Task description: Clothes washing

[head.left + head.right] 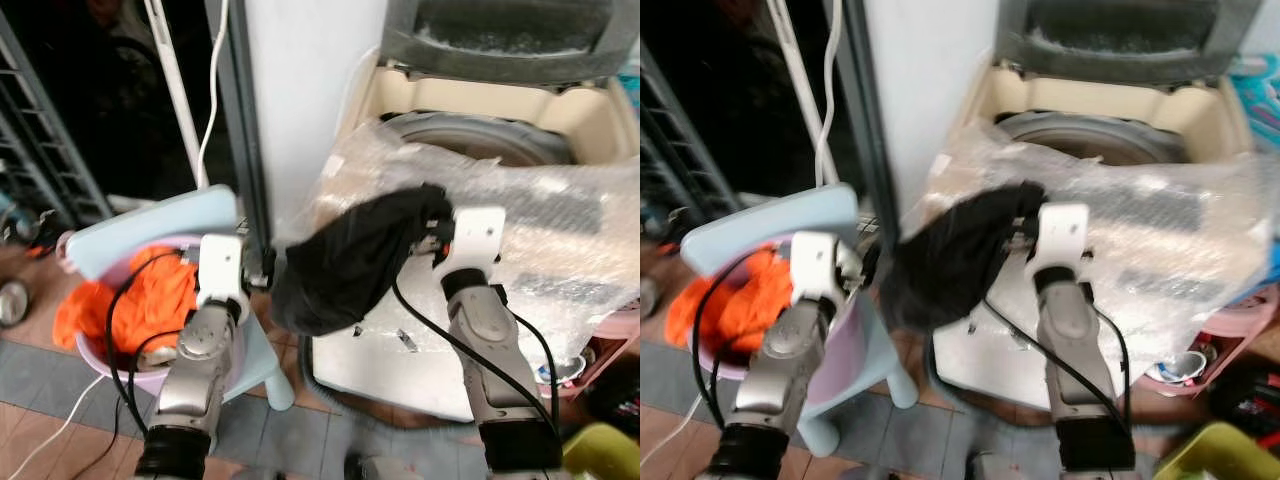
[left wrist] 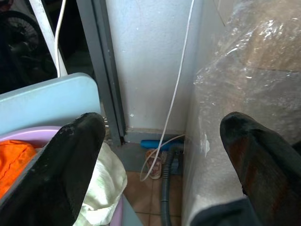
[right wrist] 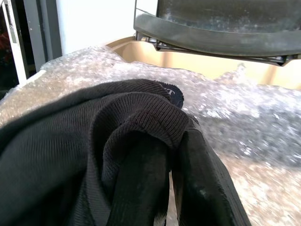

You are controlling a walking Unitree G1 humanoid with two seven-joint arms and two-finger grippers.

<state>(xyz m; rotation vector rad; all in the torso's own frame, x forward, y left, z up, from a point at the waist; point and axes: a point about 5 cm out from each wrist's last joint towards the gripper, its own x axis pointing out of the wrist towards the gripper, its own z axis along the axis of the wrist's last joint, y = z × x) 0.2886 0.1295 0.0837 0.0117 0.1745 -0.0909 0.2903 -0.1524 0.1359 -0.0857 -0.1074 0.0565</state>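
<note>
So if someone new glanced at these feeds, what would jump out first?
The black garment, pinched in the right tool, hangs against the front of the bubble-wrapped washing machine, whose lid is up. Then the orange clothes in the lilac basin on the robot's left, by the open left tool.

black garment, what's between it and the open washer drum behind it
A sheet of bubble wrap draped over the washing machine's front rim lies between the black garment, held by the right gripper, and the drum, clearest in the left eye view.
</note>
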